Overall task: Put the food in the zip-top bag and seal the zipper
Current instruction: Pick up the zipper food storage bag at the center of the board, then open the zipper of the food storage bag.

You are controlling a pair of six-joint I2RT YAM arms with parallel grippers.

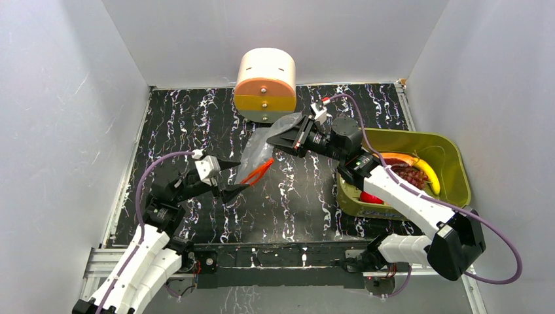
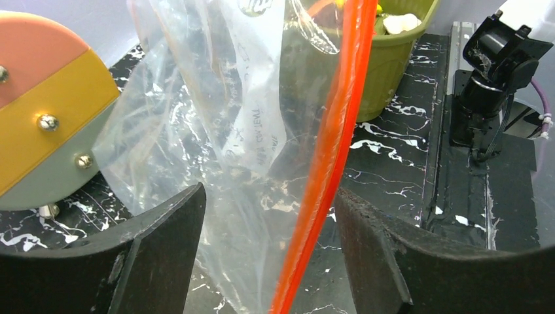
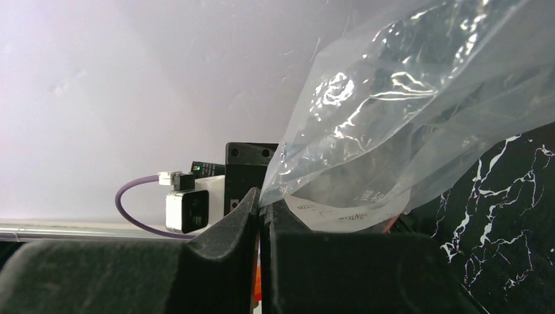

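Two pincers are gathered at the zip-top bag (image 1: 262, 147), which is held up off the black marbled worktop (image 1: 183, 124). The right pincer (image 3: 260, 209) is clamped on the bag's clear edge. The left pincer (image 2: 268, 193) is spread wide, with the orange-red zipper (image 2: 334, 131) hung between its fingers. Small print on the bag is seen reversed and cannot be read. The food (image 1: 429, 175) is seen in the olive-green bin (image 1: 451, 157), to the right of the bag.

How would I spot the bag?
Above the black marbled table, look in front of the round peach box at the back. The right claw grips the zip-top bag there. Unlike the green bin, it is clear, with an orange zipper.
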